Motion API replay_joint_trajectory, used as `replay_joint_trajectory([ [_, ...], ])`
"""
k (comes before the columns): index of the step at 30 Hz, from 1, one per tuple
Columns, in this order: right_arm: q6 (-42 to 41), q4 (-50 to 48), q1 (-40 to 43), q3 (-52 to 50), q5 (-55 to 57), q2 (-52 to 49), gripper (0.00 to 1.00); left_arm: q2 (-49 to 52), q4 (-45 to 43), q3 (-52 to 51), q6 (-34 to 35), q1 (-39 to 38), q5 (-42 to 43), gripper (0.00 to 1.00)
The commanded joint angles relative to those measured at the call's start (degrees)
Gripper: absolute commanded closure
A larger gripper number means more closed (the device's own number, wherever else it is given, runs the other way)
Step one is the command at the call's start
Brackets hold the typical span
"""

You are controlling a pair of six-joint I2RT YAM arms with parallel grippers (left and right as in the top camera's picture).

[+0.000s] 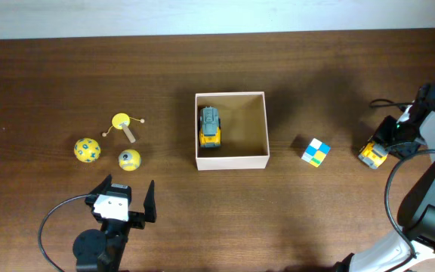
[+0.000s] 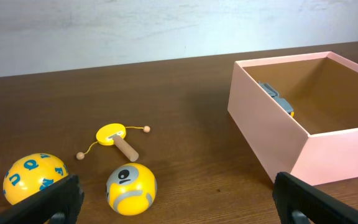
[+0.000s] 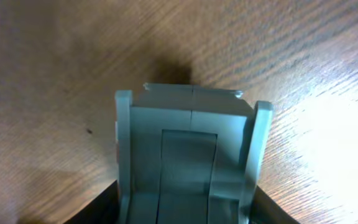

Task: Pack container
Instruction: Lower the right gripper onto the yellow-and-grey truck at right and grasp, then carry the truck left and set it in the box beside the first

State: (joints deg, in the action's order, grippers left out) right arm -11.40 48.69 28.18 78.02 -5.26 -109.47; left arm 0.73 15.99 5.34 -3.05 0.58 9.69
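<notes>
Currently, you have two grippers on the table (image 1: 51,68).

Your right gripper (image 1: 381,148) is at the right end. Its jaws stand partway apart on either side of a yellow-and-grey toy vehicle (image 1: 372,155). In the right wrist view the toy's grey block-built part fills the space between the dark fingers (image 3: 98,210). You cannot tell whether they press on it or only flank it.

Your left gripper (image 1: 125,193) is near the front edge on the left. Its jaws are spread wide with nothing between them.

- **Boxes:** one container (image 1: 231,162), mid-table between the two grippers.
  - It is square, so it has no long axis.
  - Its mouth faces up and its walls lie parallel to the table edges.
  - It is pink outside and tan inside.
  - It holds one toy truck (image 1: 211,127), yellow and grey. The truck lies against the left wall with its length running front to back.
- **Loose, right of the container:** one cube (image 1: 316,151) of white, blue, yellow and green squares. It sits between the container and the toy vehicle and touches neither.
- **Loose, left of the container and well apart from it:**
  - Two yellow balls, set apart from each other: the blue-marked ball (image 1: 87,149) and the grey-patched ball (image 1: 129,159).
  - One yellow rattle drum (image 1: 121,123) with a wooden handle and two beads on strings. It lies just behind the balls.
</notes>
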Motion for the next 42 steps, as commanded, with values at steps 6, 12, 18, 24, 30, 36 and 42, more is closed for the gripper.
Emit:
replay_joint_trajectory([
  [6, 1.6, 1.7, -1.3, 4.0, -0.5, -0.2, 0.54, -0.4, -0.1, -0.3, -0.9, 0.3, 0.6, 0.01],
  [12, 1.9, 3.5, -2.4, 5.4, -1.6, 0.0, 0.54, -0.4, -0.1, -0.3, -0.9, 0.3, 0.6, 0.01],
  [18, 3.5, 8.3, -5.9, 12.3, -2.3, 1.3, 0.53, -0.4, -0.1, -0.3, -0.9, 0.3, 0.6, 0.01],
  [24, 6.5, 19.0, -12.3, 28.3, -2.8, 1.8, 0.53, -0.4, -0.1, -0.3, -0.9, 0.3, 0.6, 0.01],
  [30, 8.2, 26.4, -20.1, 42.2, -5.6, 1.9, 0.53, -0.4, -0.1, -0.3, -0.9, 0.3, 0.6, 0.01],
  [36, 7.9, 29.2, -30.1, 51.5, -6.2, 1.9, 0.53, -0.4, -0.1, -0.3, -0.9, 0.3, 0.6, 0.01],
  [42, 6.5, 28.4, -40.6, 52.4, -6.2, 1.7, 0.53, -0.4, -0.1, -0.3, -0.9, 0.3, 0.6, 0.01],
])
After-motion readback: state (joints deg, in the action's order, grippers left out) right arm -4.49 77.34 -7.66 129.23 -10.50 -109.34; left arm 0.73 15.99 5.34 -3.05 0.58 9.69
